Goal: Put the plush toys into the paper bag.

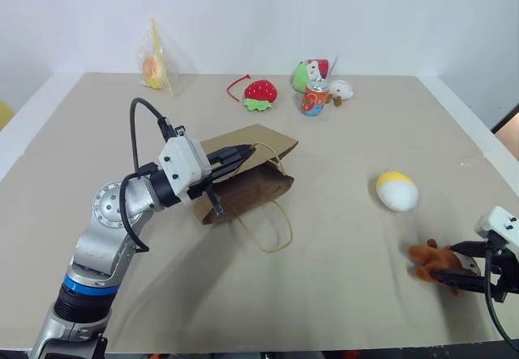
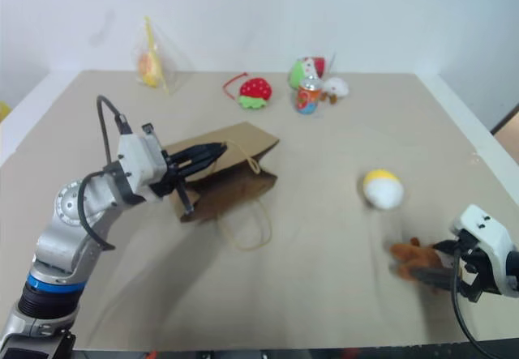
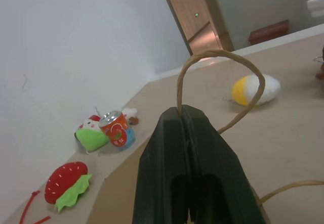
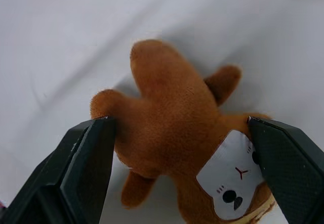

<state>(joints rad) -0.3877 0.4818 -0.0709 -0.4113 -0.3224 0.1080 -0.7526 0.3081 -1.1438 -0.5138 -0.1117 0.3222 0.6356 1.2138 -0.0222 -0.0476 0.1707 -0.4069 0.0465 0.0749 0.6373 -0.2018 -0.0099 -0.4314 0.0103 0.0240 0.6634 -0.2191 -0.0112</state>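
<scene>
Wide table [image 1: 340, 294], covered in beige. Brown paper bag [image 1: 251, 182] lying on its side near the middle, mouth turned toward the near side. Left hand pressed together, pinching one cord handle [image 3: 223, 62] of the bag; second handle [image 1: 272, 229] loose on the table. White egg with yellow top [image 1: 396, 190] resting to the right of the bag, well apart from it. Brown monkey [image 4: 177, 128] near the front right edge, between the spread fingers [image 4: 83, 168] of the right hand [image 1: 466, 263], lying on the table. At the far side, drink can [image 1: 315, 100] beside strawberry plush [image 1: 260, 93].
</scene>
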